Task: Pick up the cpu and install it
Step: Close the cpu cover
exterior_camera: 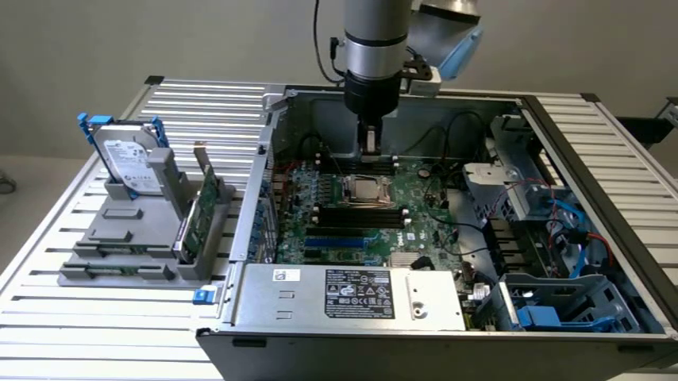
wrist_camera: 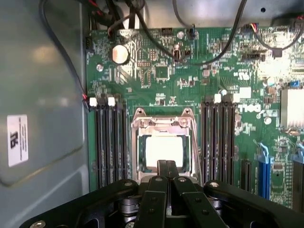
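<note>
Gripper (wrist_camera: 167,166), jaws pressed together & empty, is hovering over cpu (wrist_camera: 164,149) sitting in socket (wrist_camera: 161,122); prob. light, stiff, fragile (take by opposite edges).

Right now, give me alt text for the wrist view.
The shut gripper hangs over the cpu, which lies in the metal-framed socket on a green motherboard. Black memory slots flank the socket on both sides.

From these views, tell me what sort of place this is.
Probably a computer-assembly workbench: an opened desktop case, motherboard exposed, lies on a slatted metal table beside a rack holding a hard drive.
</note>
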`<state>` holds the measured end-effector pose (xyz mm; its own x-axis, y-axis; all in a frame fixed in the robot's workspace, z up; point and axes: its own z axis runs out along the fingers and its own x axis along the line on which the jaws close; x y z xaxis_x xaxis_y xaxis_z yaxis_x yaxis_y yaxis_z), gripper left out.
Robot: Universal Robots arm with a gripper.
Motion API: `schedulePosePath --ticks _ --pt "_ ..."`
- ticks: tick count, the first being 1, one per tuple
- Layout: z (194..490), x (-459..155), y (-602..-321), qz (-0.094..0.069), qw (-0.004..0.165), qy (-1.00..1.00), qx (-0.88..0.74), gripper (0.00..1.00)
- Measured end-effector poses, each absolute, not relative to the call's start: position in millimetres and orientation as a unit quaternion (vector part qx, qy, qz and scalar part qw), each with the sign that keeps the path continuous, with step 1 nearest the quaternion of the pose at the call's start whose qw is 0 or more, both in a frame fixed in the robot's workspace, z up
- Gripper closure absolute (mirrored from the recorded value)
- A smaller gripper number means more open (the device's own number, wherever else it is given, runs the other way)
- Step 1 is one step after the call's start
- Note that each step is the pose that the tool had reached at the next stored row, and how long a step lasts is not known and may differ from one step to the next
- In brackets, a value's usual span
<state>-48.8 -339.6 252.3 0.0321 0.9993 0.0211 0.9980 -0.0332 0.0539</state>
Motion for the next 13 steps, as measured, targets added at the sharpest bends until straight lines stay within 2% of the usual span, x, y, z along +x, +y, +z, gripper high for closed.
schedulePosePath --ticks 13 --pt "229.3 -75.6 -339.7 0.026 0.012 0.695 0.718 0.89"
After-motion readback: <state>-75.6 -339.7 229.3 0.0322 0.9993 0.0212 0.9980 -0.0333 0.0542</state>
